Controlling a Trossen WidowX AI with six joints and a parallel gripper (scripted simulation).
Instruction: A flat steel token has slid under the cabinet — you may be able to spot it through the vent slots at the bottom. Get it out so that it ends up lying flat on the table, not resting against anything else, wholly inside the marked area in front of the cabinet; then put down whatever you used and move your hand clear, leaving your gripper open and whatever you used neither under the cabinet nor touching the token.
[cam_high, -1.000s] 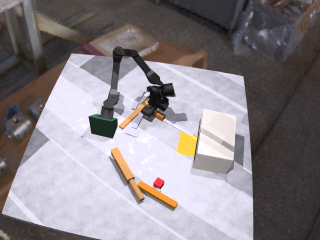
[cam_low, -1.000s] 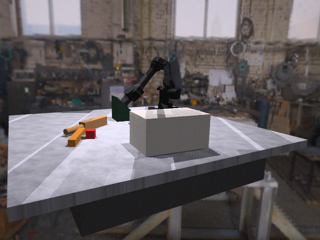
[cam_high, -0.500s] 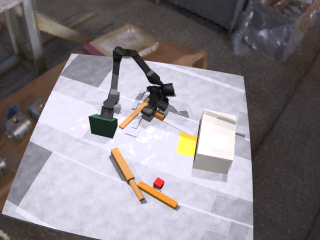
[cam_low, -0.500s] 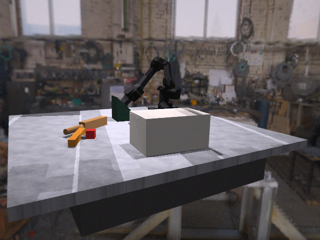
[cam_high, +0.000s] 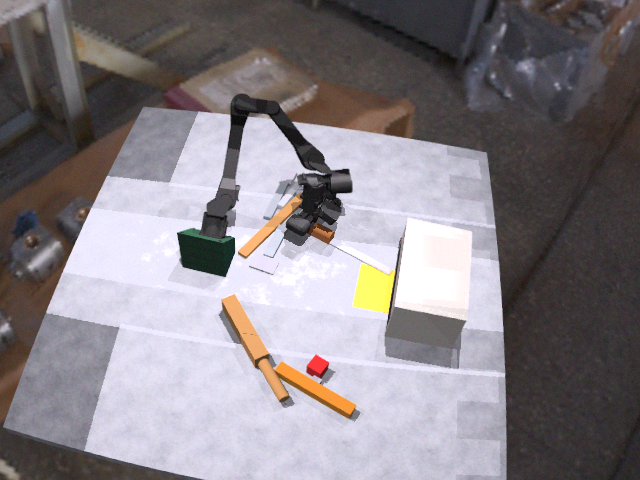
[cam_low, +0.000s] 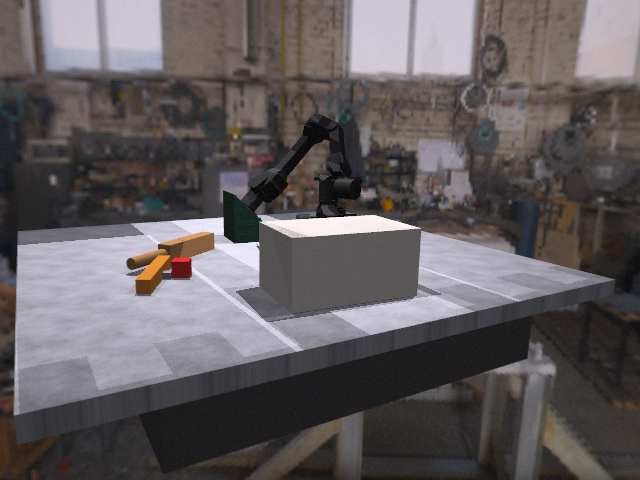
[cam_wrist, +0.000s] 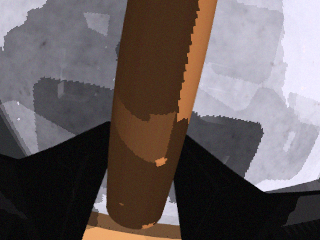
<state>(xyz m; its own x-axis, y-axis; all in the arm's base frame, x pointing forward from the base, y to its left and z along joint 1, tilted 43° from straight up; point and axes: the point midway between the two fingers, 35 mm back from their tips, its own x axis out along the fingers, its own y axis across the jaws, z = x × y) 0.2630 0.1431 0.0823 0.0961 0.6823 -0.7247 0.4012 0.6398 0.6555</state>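
My gripper (cam_high: 313, 223) (cam_wrist: 144, 135) is shut on the orange-brown handle (cam_high: 323, 234) (cam_wrist: 152, 65) of a thin tool, low over the table. The tool's pale rod (cam_high: 360, 256) slants from the handle to the front of the cabinet; its far end meets the back corner of the marked area. The white cabinet (cam_high: 434, 279) (cam_low: 356, 268) stands at the right in the top view. The yellow marked area (cam_high: 372, 291) lies at its front. The steel token is not visible in any view; the vent slots and the space under the cabinet are hidden.
An orange bar (cam_high: 268, 227) and pale thin pieces (cam_high: 263, 266) lie near the gripper. The arm's other end meets a green block (cam_high: 206, 253) (cam_low: 240, 222). A tan stick (cam_high: 245, 330) (cam_low: 188, 245), another orange bar (cam_high: 315, 388) (cam_low: 152, 276) and a red cube (cam_high: 317, 365) (cam_low: 181, 268) lie farther off.
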